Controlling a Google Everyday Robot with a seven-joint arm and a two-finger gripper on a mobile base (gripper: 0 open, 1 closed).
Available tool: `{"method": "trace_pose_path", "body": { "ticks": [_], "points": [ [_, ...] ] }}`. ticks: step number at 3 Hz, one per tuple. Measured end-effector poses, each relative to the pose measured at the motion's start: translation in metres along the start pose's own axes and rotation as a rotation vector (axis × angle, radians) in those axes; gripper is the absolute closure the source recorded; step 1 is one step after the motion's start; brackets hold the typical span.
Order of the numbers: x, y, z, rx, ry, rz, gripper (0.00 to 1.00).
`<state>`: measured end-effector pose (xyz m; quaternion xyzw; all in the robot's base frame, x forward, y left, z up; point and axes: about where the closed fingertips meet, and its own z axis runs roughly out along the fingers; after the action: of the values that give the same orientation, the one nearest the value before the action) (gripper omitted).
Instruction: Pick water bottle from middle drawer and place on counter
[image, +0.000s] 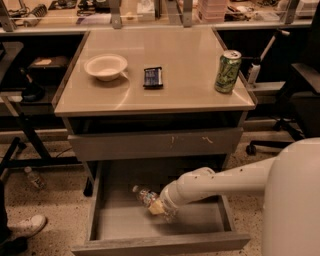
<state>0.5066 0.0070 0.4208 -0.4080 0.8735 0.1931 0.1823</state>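
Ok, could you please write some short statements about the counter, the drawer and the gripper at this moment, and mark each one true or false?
1. The water bottle lies inside the open middle drawer. True.
2. The gripper hangs above the counter. False: it is down in the middle drawer, at the water bottle.
3. The green can stands upright on the counter. True.
4. The white bowl sits in the middle drawer. False: it is on the counter.
5. The dark packet lies on the counter between the white bowl and the green can. True.
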Motion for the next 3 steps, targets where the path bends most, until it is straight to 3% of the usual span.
{"method": "trace_pose_path", "body": {
  "ticks": [1, 2, 3],
  "points": [
    [-0.003, 0.006, -0.047, 0.046, 0.009, 0.025, 1.0],
    [-0.003, 0.006, -0.046, 0.045, 0.01, 0.025, 1.0],
    [-0.01, 0.013, -0.068, 0.045, -0.004, 0.014, 1.0]
  ]
}}
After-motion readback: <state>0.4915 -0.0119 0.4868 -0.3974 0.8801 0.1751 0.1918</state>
